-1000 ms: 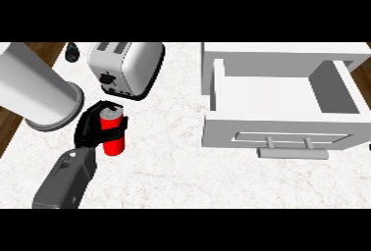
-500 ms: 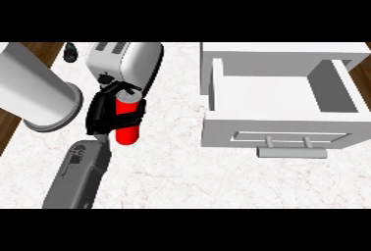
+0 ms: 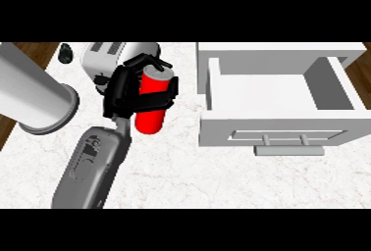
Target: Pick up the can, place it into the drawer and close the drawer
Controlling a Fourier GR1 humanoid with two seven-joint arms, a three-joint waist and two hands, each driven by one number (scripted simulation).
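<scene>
The left robot hand (image 3: 129,93) has its fingers curled round the red can (image 3: 151,105), holding it above the counter (image 3: 217,176). The can's long axis runs nearly upright, tilted slightly. The open drawer (image 3: 279,93) lies off to that hand's right, well apart, so the carry should go sideways. A toaster (image 3: 109,56) sits just beyond the hand. No right hand shows.

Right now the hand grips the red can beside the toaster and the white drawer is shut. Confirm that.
Not quite: the head view shows the drawer pulled open, its inside bare. The rest stands: the left hand curls round the red can beside the toaster.
</scene>
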